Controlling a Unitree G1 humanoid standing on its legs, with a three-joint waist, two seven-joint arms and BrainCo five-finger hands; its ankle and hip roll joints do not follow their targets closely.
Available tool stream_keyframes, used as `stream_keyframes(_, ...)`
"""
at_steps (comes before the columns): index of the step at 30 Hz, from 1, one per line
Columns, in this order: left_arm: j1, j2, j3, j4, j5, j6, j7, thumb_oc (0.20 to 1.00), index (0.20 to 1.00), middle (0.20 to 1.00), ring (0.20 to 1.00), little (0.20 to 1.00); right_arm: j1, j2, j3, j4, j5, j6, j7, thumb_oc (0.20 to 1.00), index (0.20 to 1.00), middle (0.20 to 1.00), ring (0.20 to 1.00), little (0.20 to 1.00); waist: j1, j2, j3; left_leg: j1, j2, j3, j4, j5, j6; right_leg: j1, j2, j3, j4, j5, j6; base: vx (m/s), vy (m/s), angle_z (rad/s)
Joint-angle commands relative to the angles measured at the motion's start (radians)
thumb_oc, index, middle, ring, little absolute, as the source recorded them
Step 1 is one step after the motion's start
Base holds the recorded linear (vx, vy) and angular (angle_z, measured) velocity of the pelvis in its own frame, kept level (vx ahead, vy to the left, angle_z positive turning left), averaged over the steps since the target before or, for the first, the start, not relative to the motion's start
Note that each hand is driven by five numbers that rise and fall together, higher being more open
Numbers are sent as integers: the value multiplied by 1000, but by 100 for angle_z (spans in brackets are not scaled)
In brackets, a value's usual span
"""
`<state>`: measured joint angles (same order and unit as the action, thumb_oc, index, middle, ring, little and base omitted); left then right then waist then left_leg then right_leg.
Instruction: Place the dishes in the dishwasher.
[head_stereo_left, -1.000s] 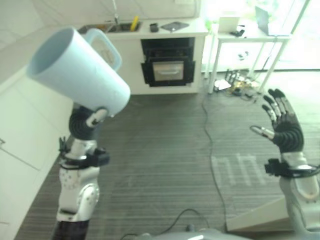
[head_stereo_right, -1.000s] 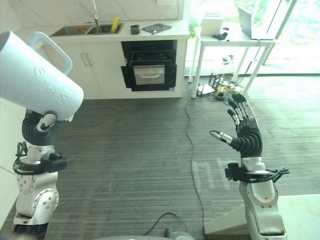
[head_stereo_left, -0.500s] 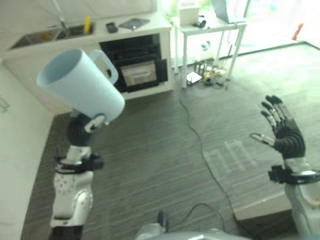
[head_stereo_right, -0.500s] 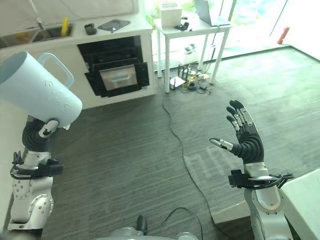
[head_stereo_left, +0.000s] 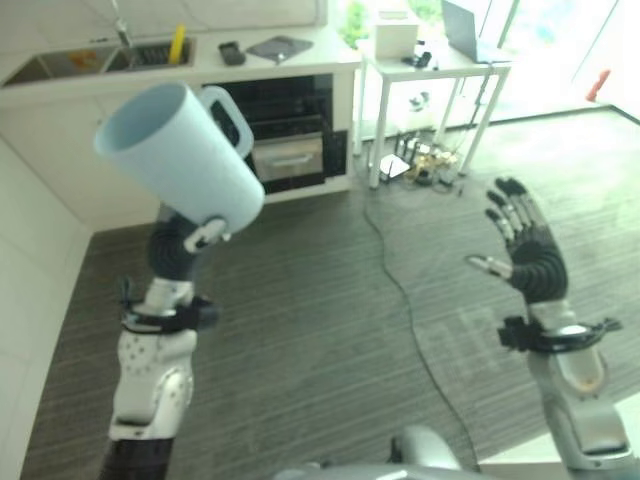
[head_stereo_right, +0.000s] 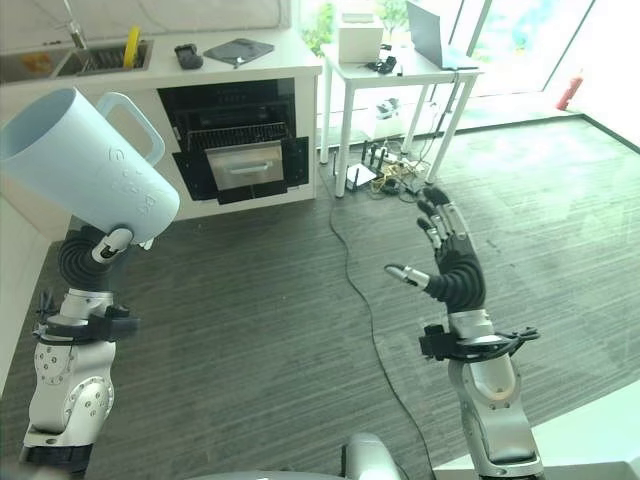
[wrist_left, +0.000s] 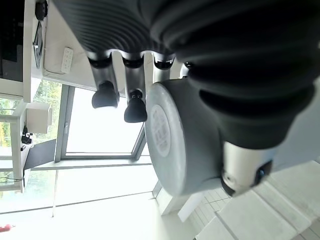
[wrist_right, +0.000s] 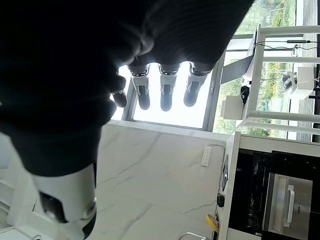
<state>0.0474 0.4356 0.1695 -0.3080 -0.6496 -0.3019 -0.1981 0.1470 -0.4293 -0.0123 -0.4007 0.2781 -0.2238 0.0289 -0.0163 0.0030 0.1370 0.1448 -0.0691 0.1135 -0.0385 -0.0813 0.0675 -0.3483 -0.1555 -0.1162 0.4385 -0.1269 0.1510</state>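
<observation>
Raised at the robot's left: large pale-blue plastic jug with a loop handle (head_stereo_left: 180, 150), tilted with its mouth up and away, base clasped in the curled fingers of the left hand (head_stereo_left: 190, 238). At the right, right hand (head_stereo_right: 452, 270) upright, fingers spread, nothing held. Beyond, open built-in dishwasher (head_stereo_right: 240, 150) under the white counter (head_stereo_right: 250, 62).

The pale blue jug (head_stereo_left: 180, 150) looks like smooth matt plastic, with faint raised lettering on its side. The left hand (head_stereo_left: 190, 238) under it and the right hand (head_stereo_right: 452, 268) wear dark ribbed, rubbery covers; their fingers are silvery metal with dull black tips. The floor (head_stereo_right: 260, 330) is grey, finely ribbed carpet. The counter (head_stereo_left: 200, 70) is plain white. The dishwasher (head_stereo_right: 240, 150) front is glossy black with a brushed-metal panel. The side table (head_stereo_right: 400, 75) is white and painted-looking.
</observation>
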Motion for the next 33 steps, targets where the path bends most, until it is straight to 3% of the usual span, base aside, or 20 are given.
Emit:
stream_keyframes(1, 45, 33, 20, -79, -28, -36, -1, 200, 200, 200, 200, 200, 5, -22, -98, -35, 96, -65, 42, 1000, 1000, 1000, 1000, 1000, -33, -14, -14, 8, 34, -128, -49, 65, -52, 245, 41, -11, -384, 274, -12, 273, -296, -4)
stream_keyframes(2, 55, 30, 13, -83, -29, -48, 6, 200, 200, 200, 200, 200, 8, -22, -103, -35, 121, -72, 71, 1000, 1000, 1000, 1000, 1000, -58, -11, -3, 47, 50, -126, -49, 33, -52, 191, 35, 21, -362, 331, 2, 231, -307, 17)
stream_keyframes(3, 53, 30, 8, -86, -27, -54, 1, 200, 200, 200, 200, 200, 6, -31, -103, -32, 127, -78, 72, 1000, 1000, 1000, 1000, 1000, -66, -12, -4, 61, 60, -131, -49, 16, -55, 194, 41, 46, -401, 318, 6, 223, -326, 34)
stream_keyframes(5, 36, 30, -19, -87, -21, -68, 8, 200, 200, 200, 200, 200, -27, -43, -87, -30, 99, -62, 44, 1000, 1000, 1000, 1000, 1000, -70, -20, -11, 68, 62, -139, -49, 13, -65, 227, 30, 19, -500, 352, 11, 148, -362, 43)
stream_keyframes(10, 5, 25, -48, -91, -73, -54, 27, 200, 200, 200, 200, 200, -74, -86, -65, -34, 70, -35, -14, 1000, 1000, 1000, 1000, 1000, -67, -11, -63, 98, 114, -84, -49, 5, -102, 294, 67, -2, -526, 302, -18, 122, -334, 26)
stream_keyframes(12, 0, 22, -47, -84, -90, -59, 13, 200, 200, 200, 200, 200, -58, -93, -84, -28, 79, -40, -2, 1000, 1000, 1000, 1000, 1000, -72, -5, -68, 103, 133, -49, -45, 37, -119, 314, 81, -12, -526, 284, -30, 49, -192, -22)
stream_keyframes(14, -6, 10, -52, -85, -93, -57, -2, 200, 200, 200, 200, 200, -39, -89, -105, -29, 94, -38, 9, 1000, 1000, 1000, 1000, 1000, -79, 3, -60, 61, 152, -20, 71, 88, -148, 340, 94, -28, -526, 260, -51, 36, -226, -5)
stream_keyframes(17, -1, -3, -59, -76, -101, -62, -23, 200, 200, 200, 200, 200, -42, -76, -103, -13, 82, -45, 11, 1000, 1000, 1000, 1000, 1000, -72, 8, -42, -2, 171, 24, 183, 98, -157, 377, 92, -57, -526, 230, -66, 37, -134, 0)
stream_keyframes(19, 9, -6, -54, -71, -118, -63, -40, 200, 200, 200, 200, 200, -52, -74, -107, -8, 78, -44, 13, 1000, 1000, 1000, 1000, 1000, -69, 14, -35, -10, 174, 60, 147, 83, -150, 391, 84, -79, -526, 219, -64, 29, -16, 17)
stream_keyframes(22, 17, -14, -57, -61, -143, -76, -46, 200, 200, 200, 200, 200, -75, -64, -96, -1, 54, -34, 11, 1000, 1000, 1000, 1000, 1000, -67, 38, -39, 19, 165, 73, -46, 86, -146, 409, 86, -71, -526, 195, -49, 57, 141, 26)
stream_keyframes(24, 11, -18, -67, -59, -147, -77, -48, 200, 200, 200, 200, 200, -62, -65, -103, 4, 44, -44, 12, 1000, 1000, 1000, 1000, 1000, -77, 43, -41, -13, 201, 86, -49, 116, -169, 418, 81, -74, -526, 178, -49, 63, 237, 22)
stream_keyframes(27, -8, -23, -95, -43, -170, -93, -66, 200, 200, 200, 200, 200, -50, -88, -138, 11, 44, -50, 8, 1000, 1000, 1000, 1000, 1000, -97, 49, -44, -73, 288, 175, -49, 197, -218, 437, 62, -117, -526, 148, -49, 41, 275, 35)
stream_keyframes(30, -3, -19, -98, -31, -205, -119, -83, 200, 200, 200, 200, 200, -44, -100, -159, 17, 45, -55, 15, 1000, 1000, 1000, 1000, 1000, -104, 50, -42, -93, 305, 225, -49, 211, -223, 454, 49, -143, -526, 138, -43, 112, 275, 34)
stream_keyframes(33, 1, -25, -84, -34, -211, -119, -79, 200, 200, 200, 200, 200, -42, -100, -171, 17, 43, -55, 28, 1000, 1000, 1000, 1000, 1000, -87, 43, -46, -96, 285, 163, -49, 195, -212, 464, 33, -125, -526, 139, -34, 214, 365, 7)
